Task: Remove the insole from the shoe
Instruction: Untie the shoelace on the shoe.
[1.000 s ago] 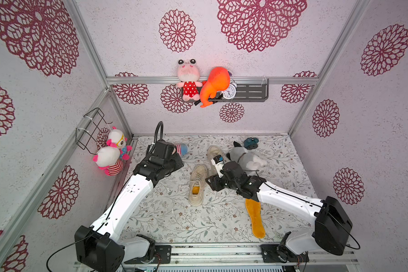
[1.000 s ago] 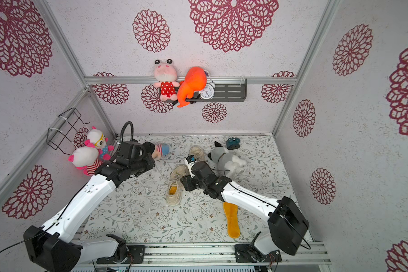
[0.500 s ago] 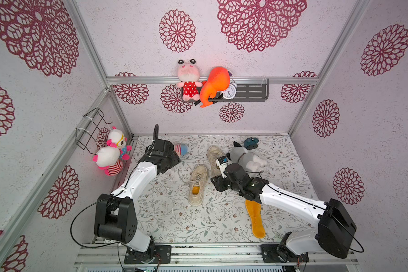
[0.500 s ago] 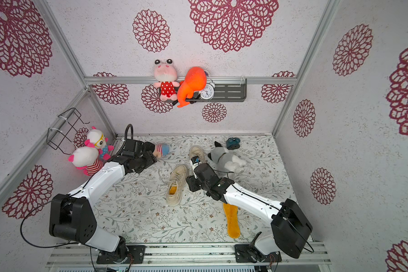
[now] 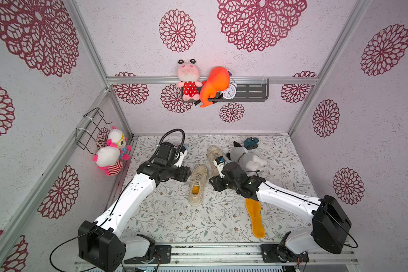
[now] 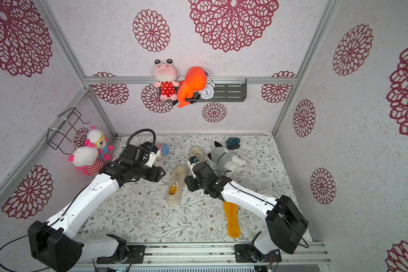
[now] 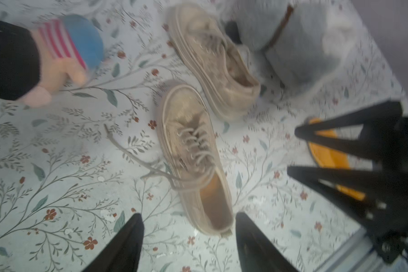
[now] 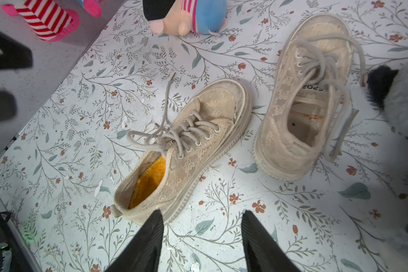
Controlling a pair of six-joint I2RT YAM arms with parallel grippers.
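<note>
A beige lace-up shoe [image 5: 197, 181] [image 6: 176, 183] lies mid-table with an orange insole [image 5: 195, 189] [image 8: 150, 181] inside its heel opening. My left gripper [image 5: 186, 174] [image 7: 189, 226] hovers at the shoe's left side, open and empty. In the left wrist view the shoe [image 7: 191, 146] has its heel just beyond the fingertips. My right gripper [image 5: 213, 184] [image 8: 201, 219] hangs open and empty at the shoe's right side, one finger [image 8: 151, 233] near the heel. A second beige shoe [image 5: 213, 155] [image 8: 302, 99] lies farther back with no insole in it.
A loose orange insole [image 5: 254, 217] lies near the front right, partly under the right arm. A grey plush [image 5: 245, 159], a striped plush [image 6: 163, 148] and a small teal object [image 5: 251, 142] sit at the back. Toys hang on the left wall and a shelf [image 5: 252, 91] on the back wall.
My left gripper has moved slightly right and back toward its base, still at the shoe's left side. The right gripper has barely shifted.
</note>
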